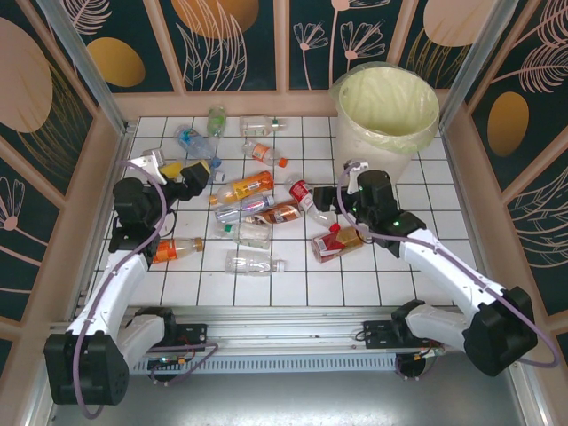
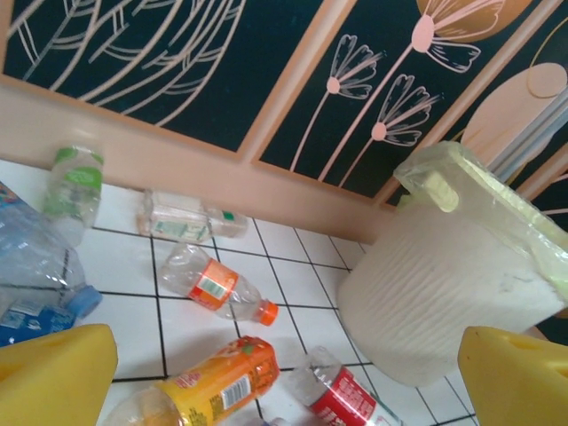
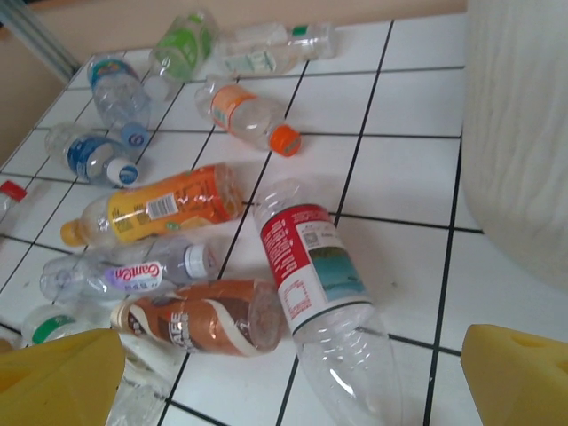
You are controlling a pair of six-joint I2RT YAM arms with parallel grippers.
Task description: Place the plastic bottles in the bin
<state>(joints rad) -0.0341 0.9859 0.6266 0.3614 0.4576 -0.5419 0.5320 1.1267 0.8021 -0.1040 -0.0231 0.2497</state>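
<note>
Left gripper [image 2: 284,373], right gripper [image 3: 286,373] wide, empty; bottles [image 1: 248,186] (perhaps a dozen) near bin [image 1: 383,156]

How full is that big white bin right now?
Empty, as far as the top view shows: inside the bin only bare yellow-green liner; the bottles lie outside.

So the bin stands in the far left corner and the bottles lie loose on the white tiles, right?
Not quite: the bin stands in the far right corner, as the top external view shows. The bottles do lie on the tiles.
</note>
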